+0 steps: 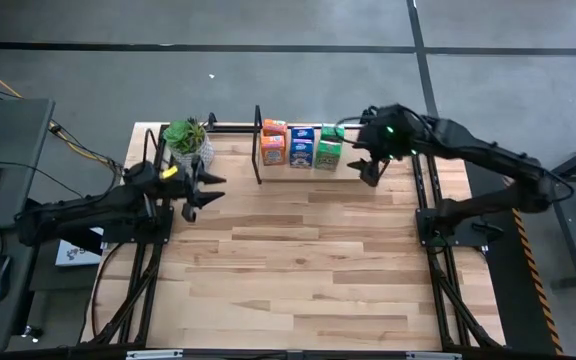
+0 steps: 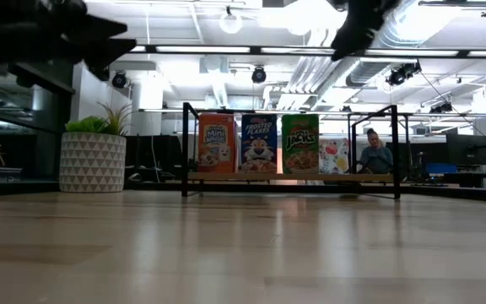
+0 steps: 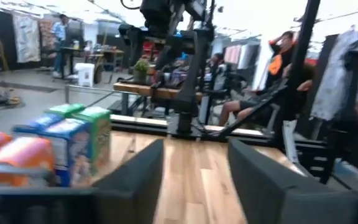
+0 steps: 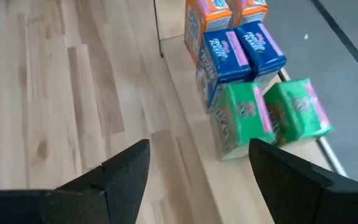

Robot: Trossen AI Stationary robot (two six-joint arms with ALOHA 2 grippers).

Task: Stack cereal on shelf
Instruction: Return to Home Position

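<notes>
Figure. Closing stage of the shelving job, positions given from the shelf

(a) Bench (image 1: 298, 280): carries the shelf along its far edge.

(b) Shelf (image 2: 357, 178): a black rod rack with a pale board. One half is filled and the other is bare.

(c) Cereal (image 1: 301, 147): all six boxes stand on the shelf board in two ranks. From one upright frame inward the pairs run orange, blue, green. The rear green box (image 4: 300, 115) looks turned slightly against its partner.

(d) Plant (image 1: 188, 140): just beyond the shelf's orange end.

(e) My right hand (image 4: 199, 149): raised over the shelf's bare half, just beside the green pair, fingers spread and holding nothing.

(f) My left hand (image 3: 196, 146): off the shelf's orange end and forward of it, fingers likewise spread and empty.

Reading: I judge the stacking done and the return to rest in hand. The next move calls for lifting my right hand up and away from the shelf, clear of the green pair and the rods
</notes>
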